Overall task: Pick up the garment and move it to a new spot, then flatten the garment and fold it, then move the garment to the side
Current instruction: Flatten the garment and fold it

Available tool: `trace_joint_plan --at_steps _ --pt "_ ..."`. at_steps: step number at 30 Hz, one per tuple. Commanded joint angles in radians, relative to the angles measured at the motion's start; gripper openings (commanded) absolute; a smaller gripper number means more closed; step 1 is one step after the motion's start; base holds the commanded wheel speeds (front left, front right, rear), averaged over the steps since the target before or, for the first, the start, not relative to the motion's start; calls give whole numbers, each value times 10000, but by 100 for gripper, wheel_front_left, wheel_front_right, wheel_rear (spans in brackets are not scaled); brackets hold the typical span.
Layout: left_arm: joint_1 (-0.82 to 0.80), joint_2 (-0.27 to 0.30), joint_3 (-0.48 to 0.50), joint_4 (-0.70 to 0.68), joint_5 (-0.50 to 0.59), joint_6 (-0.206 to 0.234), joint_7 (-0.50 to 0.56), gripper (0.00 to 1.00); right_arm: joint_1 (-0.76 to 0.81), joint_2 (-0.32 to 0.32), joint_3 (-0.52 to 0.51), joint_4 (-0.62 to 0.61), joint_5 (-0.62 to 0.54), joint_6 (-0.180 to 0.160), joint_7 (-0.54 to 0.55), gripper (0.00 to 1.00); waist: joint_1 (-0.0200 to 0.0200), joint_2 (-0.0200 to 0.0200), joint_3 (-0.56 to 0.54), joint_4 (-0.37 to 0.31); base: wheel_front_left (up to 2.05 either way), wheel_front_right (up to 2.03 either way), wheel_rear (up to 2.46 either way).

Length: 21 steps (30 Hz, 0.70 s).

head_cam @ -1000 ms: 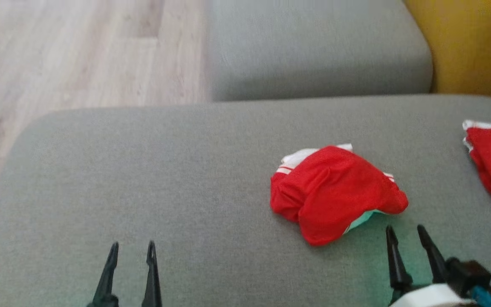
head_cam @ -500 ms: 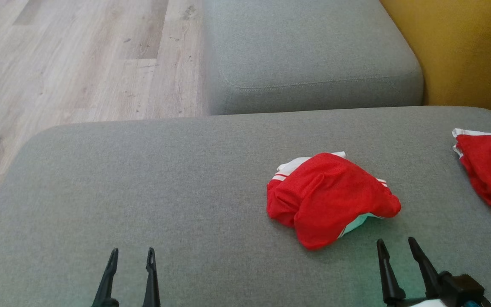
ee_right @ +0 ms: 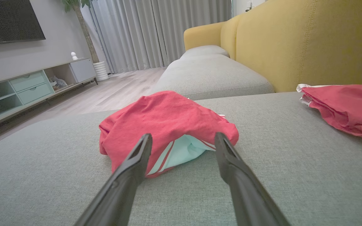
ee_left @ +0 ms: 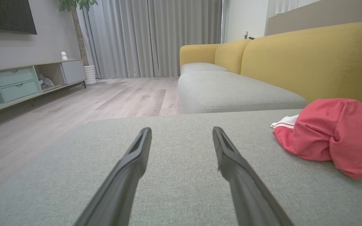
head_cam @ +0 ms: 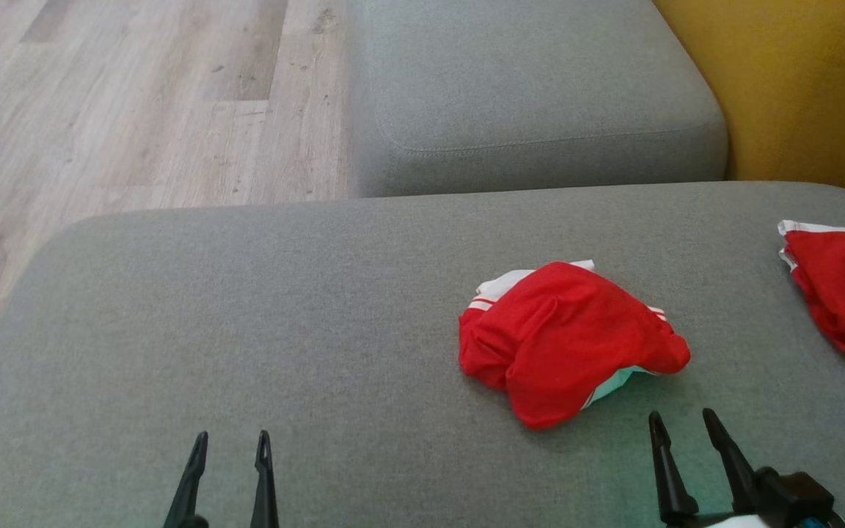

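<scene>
A crumpled red garment (head_cam: 569, 341) lies on the grey cushion (head_cam: 246, 330). The right claw (head_cam: 682, 413) near it and the left claw (head_cam: 233, 434) well apart both gape wide, empty.

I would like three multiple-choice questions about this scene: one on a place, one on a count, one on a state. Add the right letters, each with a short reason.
1. Where does the crumpled garment lie?
A) on the floor
B) on the grey cushion
C) on the yellow backrest

2. How many red pieces of clothing are on the cushion?
A) one
B) two
C) three

3. In what state is the right gripper?
A) shut on the garment
B) shut and empty
C) open and empty

Answers:
1 B: the garment rests on the cushion, just ahead of the right gripper.
2 B: a second garment lies near the cushion's right edge.
3 C: the two fingers stand apart, short of the cloth, with nothing between them.
</scene>
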Motion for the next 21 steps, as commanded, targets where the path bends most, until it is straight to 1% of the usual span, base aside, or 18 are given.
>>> trace_joint_plan --at_steps 1,9,12,16,21 --pt "-488 -74 230 -263 1 -3 -95 100 -410 -67 190 -297 85 67 -38 100 0 0 12 19 0 0 0" --pt "-476 -75 191 -191 -113 -27 -95 100 -443 -67 243 -304 112 67 -38 100 0 0 56 -2 0 0 0" --pt "-588 -75 58 -61 -53 -195 -95 100 -456 -67 329 -324 107 67 -38 100 0 0 142 -146 0 0 0" --pt "-1036 -75 -218 172 114 -258 -95 100 -577 -67 449 -344 2 67 -38 100 0 0 380 -684 0 0 0" --pt "-2032 -75 -1046 480 535 -294 -95 100 -819 -66 554 -478 -56 67 -38 100 0 0 836 -1846 0 0 0"
